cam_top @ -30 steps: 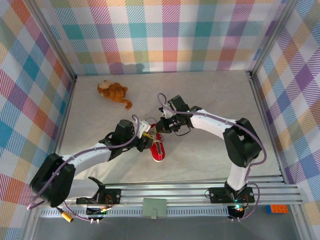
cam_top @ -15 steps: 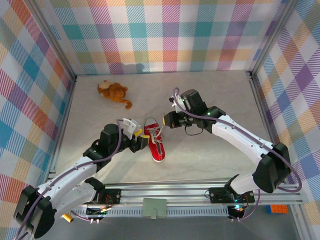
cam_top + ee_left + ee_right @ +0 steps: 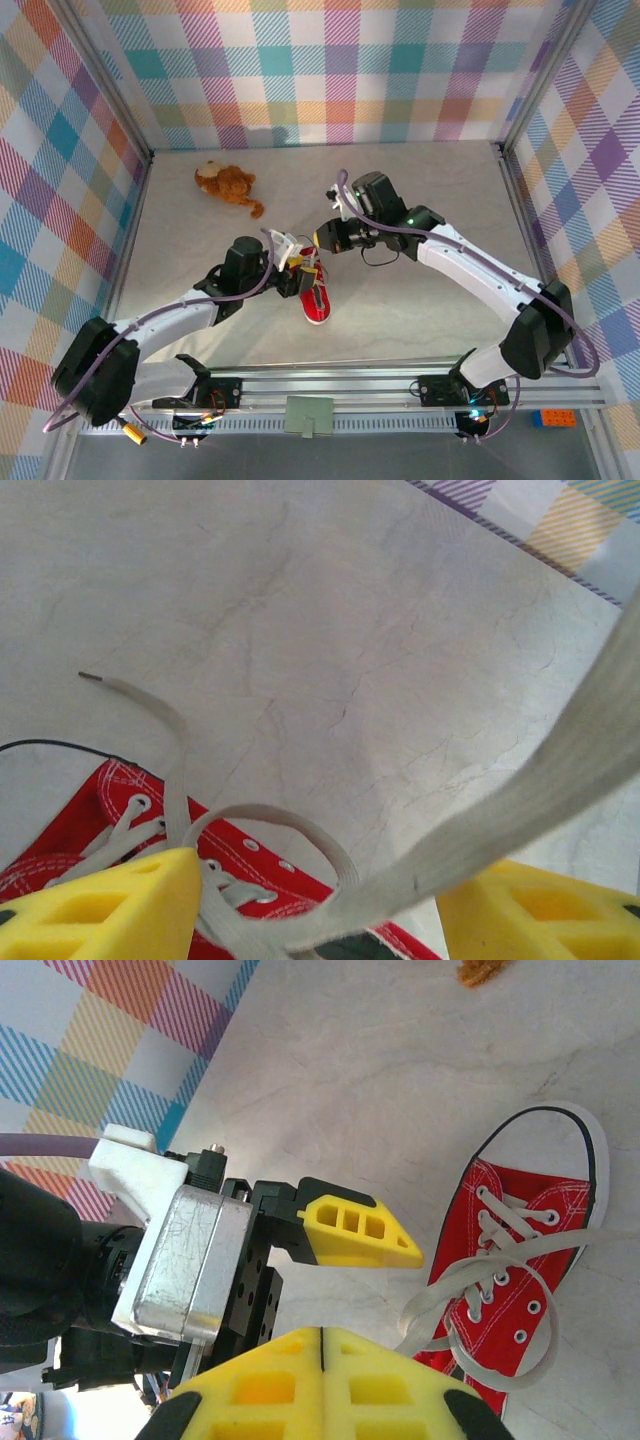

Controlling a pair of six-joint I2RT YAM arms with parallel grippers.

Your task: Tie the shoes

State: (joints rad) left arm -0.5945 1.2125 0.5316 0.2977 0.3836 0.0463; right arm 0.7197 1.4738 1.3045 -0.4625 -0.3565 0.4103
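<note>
A small red sneaker [image 3: 316, 302] was pictured lying near the middle of the desk [image 3: 430, 190], with its white laces [image 3: 520, 800] untied. The left end effector [image 3: 296, 268] was positioned just beside the shoe's open end. Its yellow fingers [image 3: 110, 905] were spread, and one raised strand of lace passed between them. The right end effector [image 3: 322, 240] was held close above. Its fingers [image 3: 260, 1390] were pressed together, but whether a lace was pinched could not be told. A brown plush toy [image 3: 228, 183] was seen well apart, near the far-left corner.
</note>
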